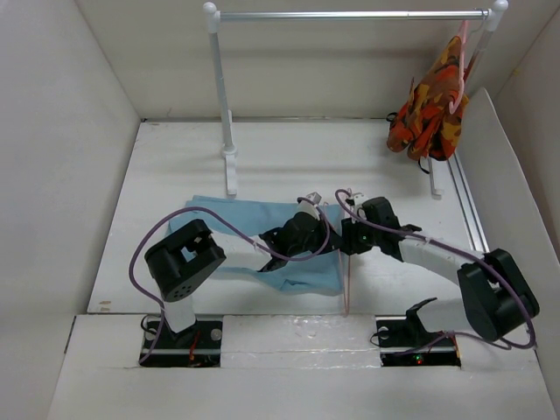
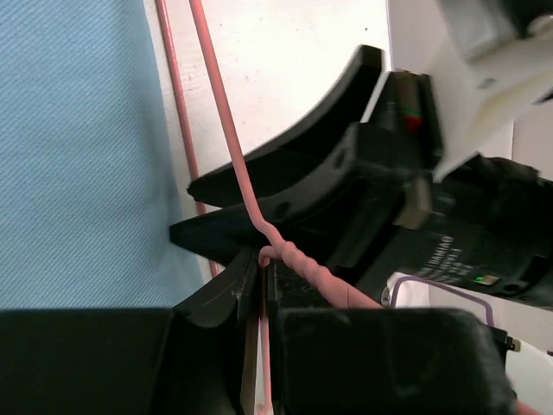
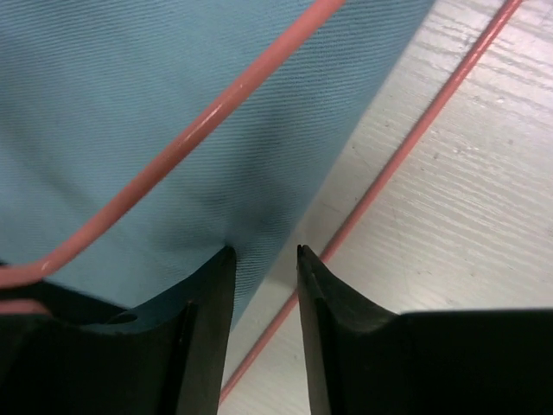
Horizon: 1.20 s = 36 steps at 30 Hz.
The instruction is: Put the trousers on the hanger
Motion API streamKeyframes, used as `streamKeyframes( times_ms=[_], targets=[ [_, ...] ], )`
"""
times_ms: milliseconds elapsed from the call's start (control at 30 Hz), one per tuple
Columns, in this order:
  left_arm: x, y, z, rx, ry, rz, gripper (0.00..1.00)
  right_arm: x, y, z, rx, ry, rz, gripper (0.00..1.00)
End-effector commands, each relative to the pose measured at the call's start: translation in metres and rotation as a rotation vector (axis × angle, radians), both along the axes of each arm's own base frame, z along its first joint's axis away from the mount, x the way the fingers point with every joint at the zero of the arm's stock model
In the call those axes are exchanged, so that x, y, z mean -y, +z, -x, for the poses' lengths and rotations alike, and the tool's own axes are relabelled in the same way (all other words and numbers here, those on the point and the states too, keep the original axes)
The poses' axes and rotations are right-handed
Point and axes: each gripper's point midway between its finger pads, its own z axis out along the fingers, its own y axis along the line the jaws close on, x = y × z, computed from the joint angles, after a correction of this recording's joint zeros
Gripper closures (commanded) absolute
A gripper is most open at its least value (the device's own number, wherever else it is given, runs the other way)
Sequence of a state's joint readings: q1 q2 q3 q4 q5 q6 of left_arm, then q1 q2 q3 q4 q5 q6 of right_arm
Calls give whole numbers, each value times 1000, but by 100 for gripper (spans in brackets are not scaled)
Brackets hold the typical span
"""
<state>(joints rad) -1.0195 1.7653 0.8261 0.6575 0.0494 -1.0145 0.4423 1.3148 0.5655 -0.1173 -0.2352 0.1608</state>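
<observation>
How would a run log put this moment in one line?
left gripper shut on hanger | right gripper open at trousers edge | trousers on table

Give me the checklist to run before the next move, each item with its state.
1. Left gripper shut on the hanger near its neck: ok.
2. Right gripper open at the trousers edge: ok.
3. Cloth between the right gripper's fingers: cannot tell.
4. Trousers draped over the hanger: not ok; they lie on the table.
5. Grippers clear of each other: cannot tell; they are very close.
</observation>
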Motion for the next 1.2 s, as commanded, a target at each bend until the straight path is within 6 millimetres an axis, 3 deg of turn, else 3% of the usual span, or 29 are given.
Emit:
streamKeyframes(
  times_ms=[0,200,333,433,467,500,633,700,733,867,1000,1100,1133,1167],
  targets=[
    [-3,-14,8,-40,-7,-36,100,-17,13,-21,78,-12,-46,58],
    [-16,-32,5,-45,45,-145,100,-32,3,-11,50,2,-123,56],
    [-22,-41,4,-41,55,-179,100,-28,-4,-3,26,-40,-136,54],
    [-27,-48,5,-41,62,-203,100,-33,-6,2,21,-18,-174,70],
    [-28,-50,5,-40,61,-211,100,-34,-7,4,17,-9,-181,88],
    [-28,-53,5,-38,59,-221,100,-34,-7,5,16,-10,-185,96],
    [-32,-59,3,-31,66,-255,100,-24,4,-1,56,-25,-188,100],
    [-33,-59,2,-25,68,-266,100,-12,11,-6,64,-48,-168,100],
    [-35,-60,0,-21,73,-276,100,-10,31,-14,128,-42,-169,100],
    [-41,-63,0,-12,78,-313,100,18,55,-23,181,-85,-114,100],
    [-53,-66,-8,-21,114,-340,100,49,53,-19,145,-127,-61,100],
    [-66,-68,-16,-25,150,-362,100,83,53,-19,147,-195,-8,100],
    [-72,-71,-16,-17,159,-389,100,109,54,-20,152,-259,20,100],
    [-73,-71,-16,-17,159,-389,100,110,53,-20,152,-261,21,100]
  ],
)
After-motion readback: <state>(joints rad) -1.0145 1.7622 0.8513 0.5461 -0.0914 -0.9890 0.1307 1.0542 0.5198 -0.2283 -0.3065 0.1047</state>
